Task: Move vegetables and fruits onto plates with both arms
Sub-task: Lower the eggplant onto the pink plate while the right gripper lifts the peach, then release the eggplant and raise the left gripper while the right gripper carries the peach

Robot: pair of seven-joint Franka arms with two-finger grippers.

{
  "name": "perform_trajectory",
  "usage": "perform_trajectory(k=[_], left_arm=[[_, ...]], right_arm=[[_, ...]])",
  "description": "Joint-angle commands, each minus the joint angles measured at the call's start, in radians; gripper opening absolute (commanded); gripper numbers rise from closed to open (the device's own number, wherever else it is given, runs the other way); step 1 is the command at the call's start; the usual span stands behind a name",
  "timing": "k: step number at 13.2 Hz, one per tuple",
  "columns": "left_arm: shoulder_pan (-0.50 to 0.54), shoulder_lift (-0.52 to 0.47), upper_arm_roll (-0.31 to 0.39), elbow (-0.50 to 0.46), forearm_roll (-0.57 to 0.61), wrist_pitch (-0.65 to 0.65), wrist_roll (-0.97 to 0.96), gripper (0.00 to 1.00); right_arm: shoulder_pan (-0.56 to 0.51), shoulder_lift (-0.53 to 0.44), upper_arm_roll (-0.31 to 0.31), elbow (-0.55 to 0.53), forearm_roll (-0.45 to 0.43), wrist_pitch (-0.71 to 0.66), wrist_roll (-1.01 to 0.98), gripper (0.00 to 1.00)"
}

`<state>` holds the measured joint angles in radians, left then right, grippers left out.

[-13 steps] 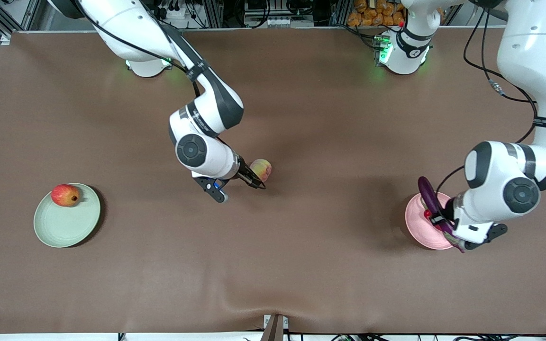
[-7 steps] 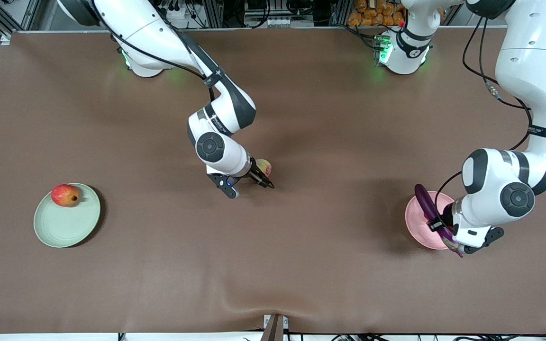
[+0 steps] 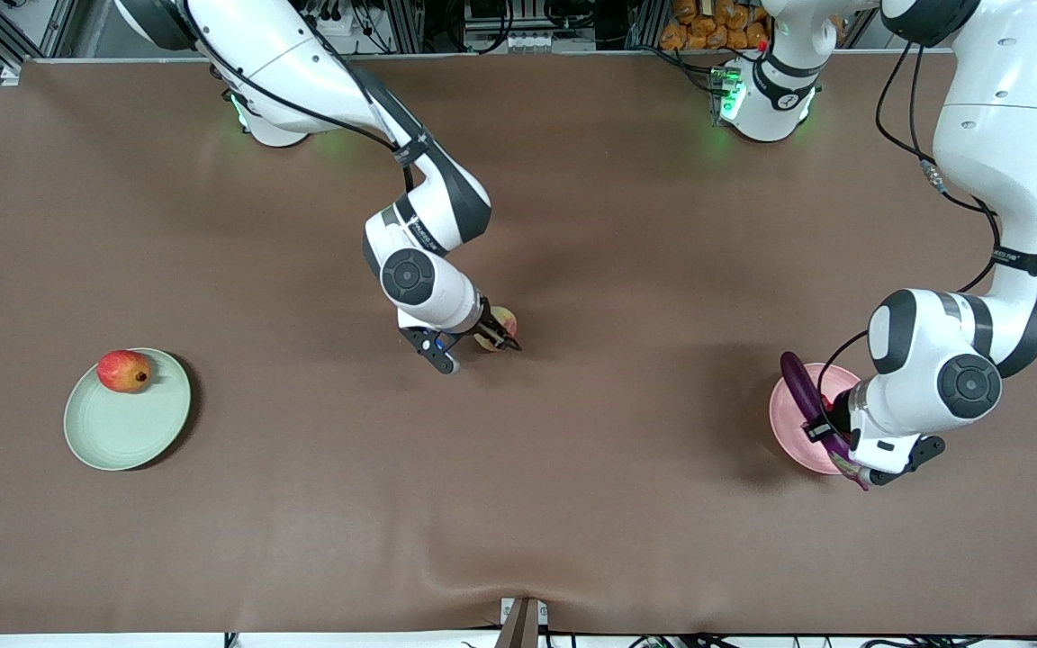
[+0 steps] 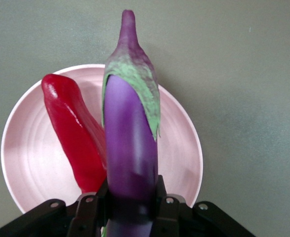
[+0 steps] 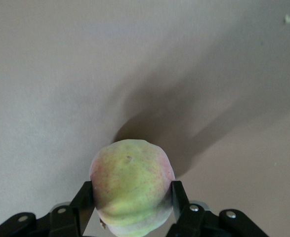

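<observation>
- We can make out a line of small print on the band at the right arm's wrist and another on the left arm's forearm strap; neither is legible to us.
- We count two plates, two fruits, two vegetables and two arms.
- The right gripper is down at the table near its middle, its fingers clamped on either side of the pale peach, which sits on the brown surface.
- The left gripper is over the pink plate at the left arm's end of the table, clenched around the purple eggplant; its green-capped stem end pokes out past the plate's rim.
- The red chili pepper lies in the pink plate beside the eggplant.
- The deep red fruit rests on the green plate, at the rim farther from the front camera, toward the right arm's end of the table.
- Wide bare surface lies between the two plates, and a broad strip separates both from the table edge nearest the front camera.
</observation>
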<state>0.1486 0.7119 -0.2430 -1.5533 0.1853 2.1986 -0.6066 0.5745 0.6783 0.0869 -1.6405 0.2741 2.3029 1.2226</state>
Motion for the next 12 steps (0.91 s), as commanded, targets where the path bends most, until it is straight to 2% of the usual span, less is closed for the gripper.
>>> perform_trajectory(k=[1,2,3,4,5,6,7,9,11,12], left_arm=[[-0.003,0.026,-0.002,0.035,0.023,0.004,0.008,0.01],[-0.001,0.029,-0.002,0.035,0.025,0.015,0.008,0.07],[-0.003,0.032,-0.002,0.035,0.025,0.020,0.008,0.19],[-0.003,0.035,-0.002,0.035,0.023,0.020,0.008,0.47],[-0.003,0.035,-0.002,0.035,0.023,0.020,0.004,0.80],[-0.003,0.031,-0.002,0.035,0.025,0.020,0.002,1.00],[-0.001,0.020,-0.002,0.035,0.028,0.020,0.005,1.00],[0.012,-0.005,-0.004,0.032,0.028,0.010,0.022,1.00],[0.028,-0.055,-0.004,0.025,0.026,-0.026,0.086,1.00],[0.032,-0.074,-0.005,0.025,0.026,-0.049,0.097,1.00]], right_arm=[[-0.095,-0.043,-0.030,0.074,-0.032,-0.258,-0.169,0.00],[-0.154,-0.071,-0.045,0.120,-0.039,-0.390,-0.263,0.00],[-0.212,-0.080,-0.052,0.149,-0.045,-0.458,-0.343,0.00],[-0.263,-0.092,-0.053,0.157,-0.056,-0.477,-0.410,0.00],[-0.309,-0.100,-0.056,0.156,-0.100,-0.479,-0.493,0.00],[-0.362,-0.100,-0.056,0.156,-0.165,-0.487,-0.588,0.00],[-0.428,-0.100,-0.055,0.157,-0.220,-0.496,-0.736,0.00],[-0.546,-0.100,-0.064,0.153,-0.274,-0.519,-1.025,0.00],[-0.640,-0.100,-0.068,0.160,-0.318,-0.510,-1.226,0.00],[-0.671,-0.099,-0.068,0.162,-0.384,-0.494,-1.311,0.00]])
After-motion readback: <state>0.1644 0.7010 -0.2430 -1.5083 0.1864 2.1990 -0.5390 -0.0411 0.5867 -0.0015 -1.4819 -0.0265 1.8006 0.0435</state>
